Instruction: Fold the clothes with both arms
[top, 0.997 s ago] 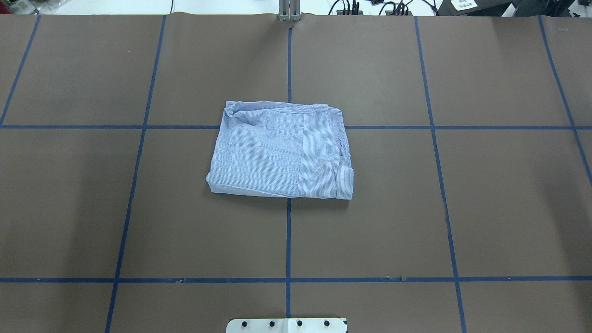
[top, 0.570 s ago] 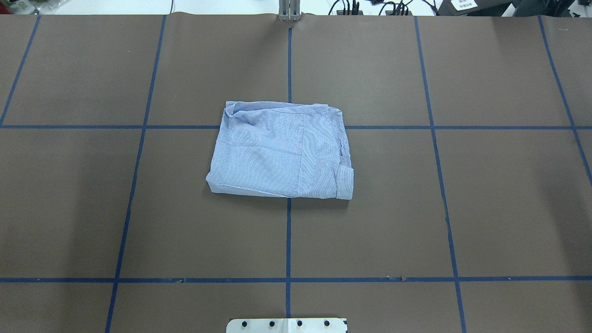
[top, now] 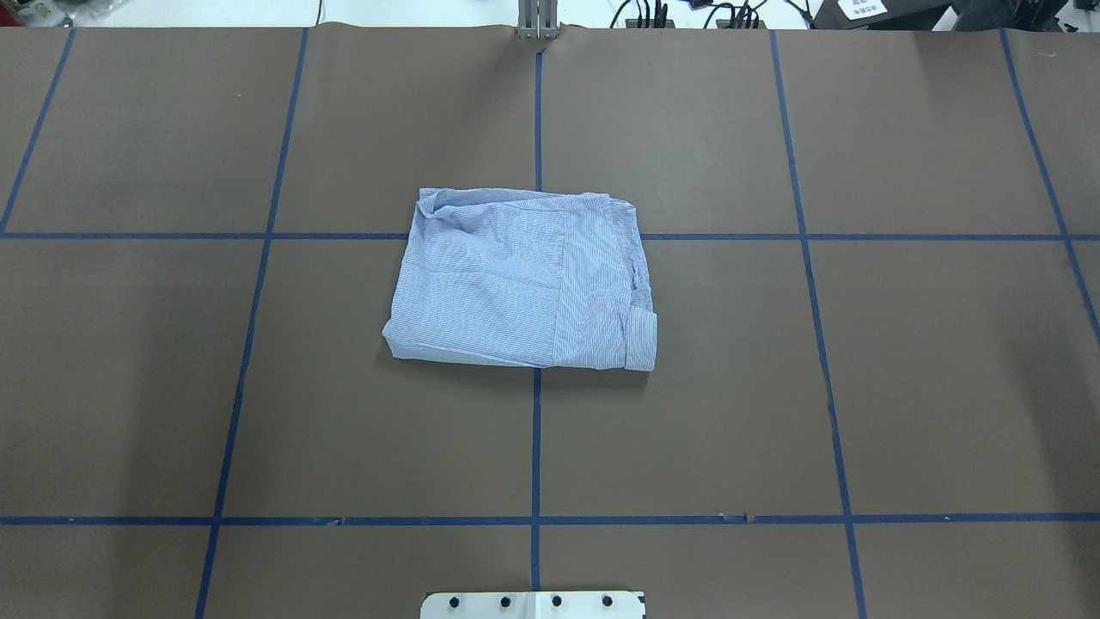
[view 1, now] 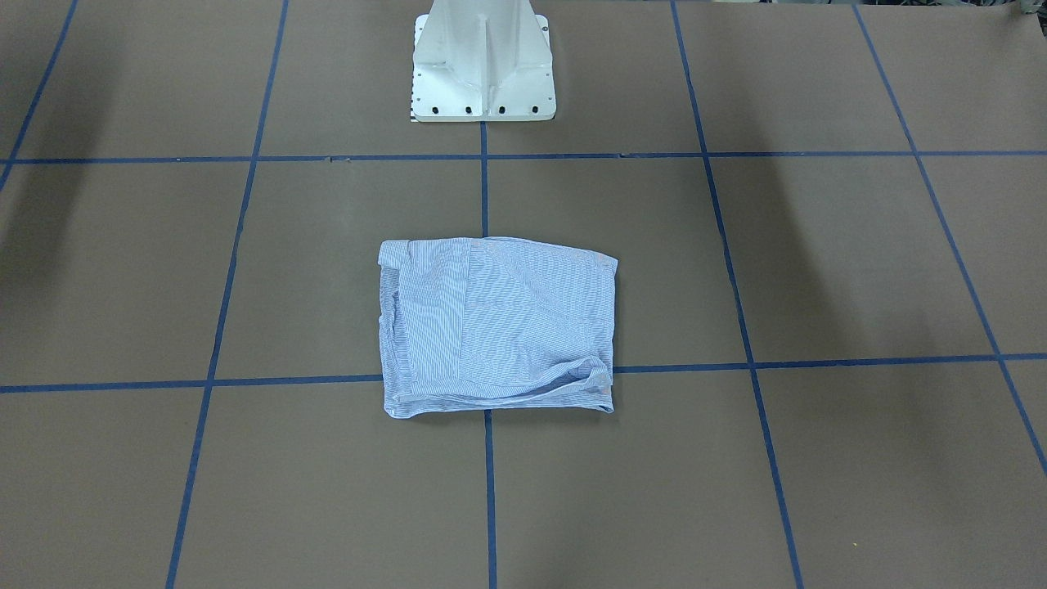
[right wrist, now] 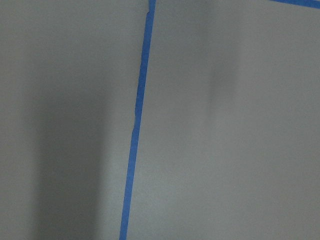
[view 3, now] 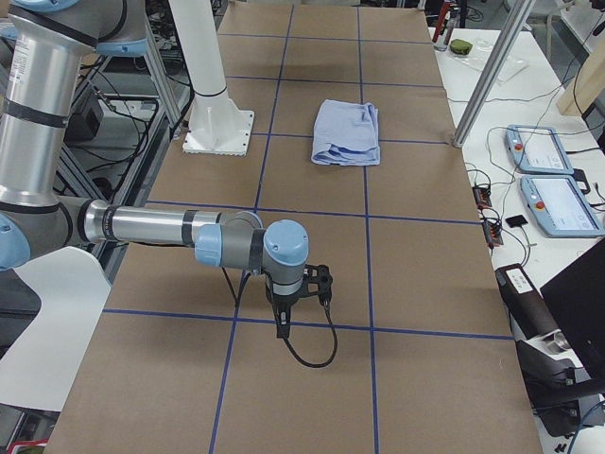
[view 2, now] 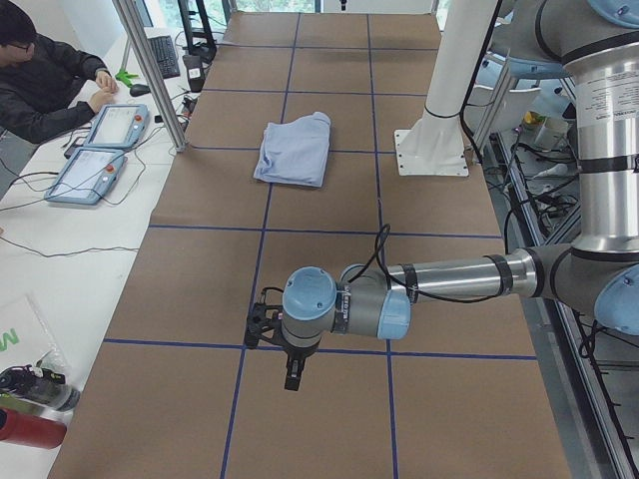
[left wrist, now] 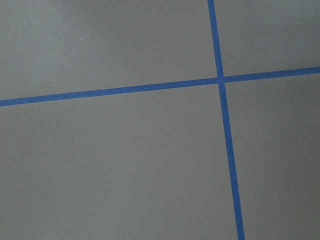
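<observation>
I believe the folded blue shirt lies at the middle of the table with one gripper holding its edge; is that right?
Not quite: nothing holds the shirt. It lies folded at the middle of the table, as the overhead view shows; the left arm and right arm hang toward its ends.

Folded shirt (view 1: 497,325) on table (view 1: 818,270)

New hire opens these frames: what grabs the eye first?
A folded light blue, finely striped shirt lies at the middle of the brown table with blue tape grid, covering a grid crossing. The silver-grey left arm and the silver-grey right arm stretch low over the table toward its opposite ends, far from the shirt and touching nothing.
</observation>
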You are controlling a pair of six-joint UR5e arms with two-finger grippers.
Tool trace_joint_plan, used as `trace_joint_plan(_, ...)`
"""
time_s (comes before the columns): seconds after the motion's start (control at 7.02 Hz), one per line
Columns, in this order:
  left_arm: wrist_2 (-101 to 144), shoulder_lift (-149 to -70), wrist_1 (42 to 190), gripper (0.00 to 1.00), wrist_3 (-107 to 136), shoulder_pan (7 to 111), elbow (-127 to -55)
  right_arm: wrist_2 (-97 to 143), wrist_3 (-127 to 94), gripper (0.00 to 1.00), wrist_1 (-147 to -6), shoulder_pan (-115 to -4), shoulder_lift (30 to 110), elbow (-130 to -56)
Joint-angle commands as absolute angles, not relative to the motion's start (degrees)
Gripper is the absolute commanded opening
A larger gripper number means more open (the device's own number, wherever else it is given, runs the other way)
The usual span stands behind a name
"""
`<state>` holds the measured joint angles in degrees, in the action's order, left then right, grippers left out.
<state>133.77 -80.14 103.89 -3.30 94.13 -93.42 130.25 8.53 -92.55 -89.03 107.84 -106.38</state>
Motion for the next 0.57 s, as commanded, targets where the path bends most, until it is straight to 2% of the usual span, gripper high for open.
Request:
trace_joint_plan(0.0,133.77,-80.07,103.89,1.0,-3.16,94.13,-93.51,130.25,8.53,1.0,-92.55,-89.03,107.93,-106.52)
trace_joint_plan(0.43,133.77,-80.16,103.89,1.0,-3.34,94.04,-93.6,130.25,8.53,1.0,-92.46,-89.03,107.93,-106.79)
